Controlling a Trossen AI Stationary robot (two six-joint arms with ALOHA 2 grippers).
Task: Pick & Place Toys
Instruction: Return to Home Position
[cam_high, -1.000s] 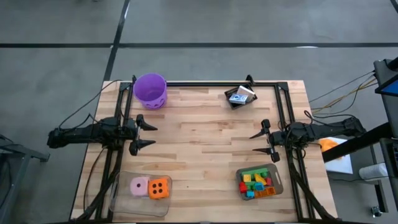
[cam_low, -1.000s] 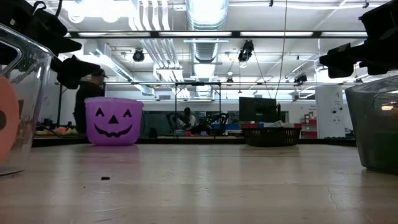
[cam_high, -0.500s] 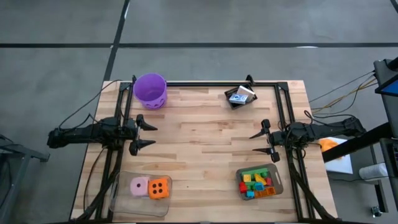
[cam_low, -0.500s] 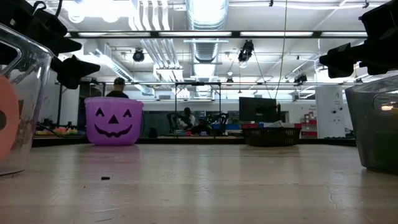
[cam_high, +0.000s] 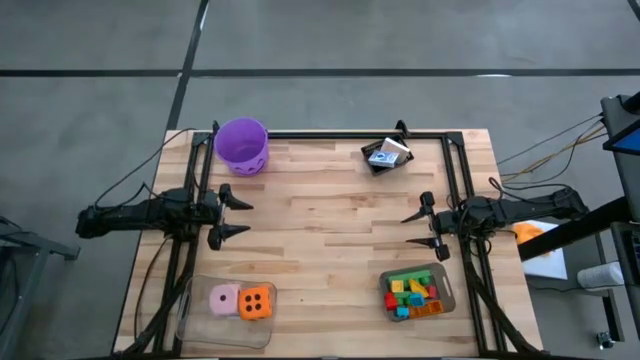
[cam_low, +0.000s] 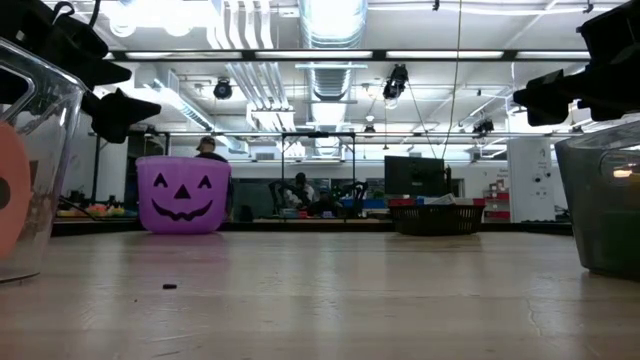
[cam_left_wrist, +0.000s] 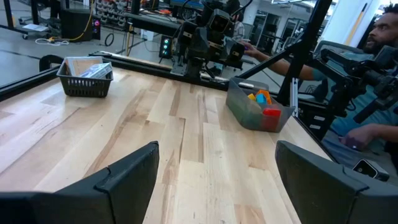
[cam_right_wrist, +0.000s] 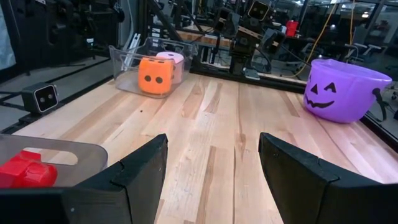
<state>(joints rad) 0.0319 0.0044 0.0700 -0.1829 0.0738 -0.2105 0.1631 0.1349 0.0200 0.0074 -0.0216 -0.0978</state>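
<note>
Two arms lie low at opposite sides of the worktop (cam_high: 330, 250), seen from above. The left gripper (cam_high: 242, 218) is at the left edge, jaws spread, holding nothing; the right gripper (cam_high: 408, 231) is at the right edge, likewise spread and empty; the two point at each other, well apart. The purple bucket (cam_high: 242, 145) is at the worktop's upper left corner in the picture; the black basket (cam_high: 386, 155) is along the upper edge, right of centre, with white-blue card packs (cam_high: 381, 157) inside. The clear bin (cam_high: 190, 318) at lower left holds the pink die (cam_high: 224, 298) and orange die (cam_high: 256, 302), just beside each other; the grey tray (cam_high: 447, 290) at lower right holds a heap of green, yellow, red, blue and orange bricks (cam_high: 410, 292).

Low view: bucket and basket stand at the far edge, bucket left, basket right; the clear bin wall is close at left and the tray wall close at right; dark gripper parts hang above each; a person (cam_low: 207, 147) shows behind the bucket, out in the room.

Left wrist view: own fingers (cam_left_wrist: 124, 177) are set wide apart, bare wood between them; basket and brick tray lie ahead, the right arm beyond; a nearer person (cam_left_wrist: 373, 43) is past the worktop's edge.

Right wrist view: own fingers are wide apart; both dice sit in the clear bin ahead, with the bucket off to one side; a red brick (cam_right_wrist: 25, 169) is close by in the tray corner.
</note>
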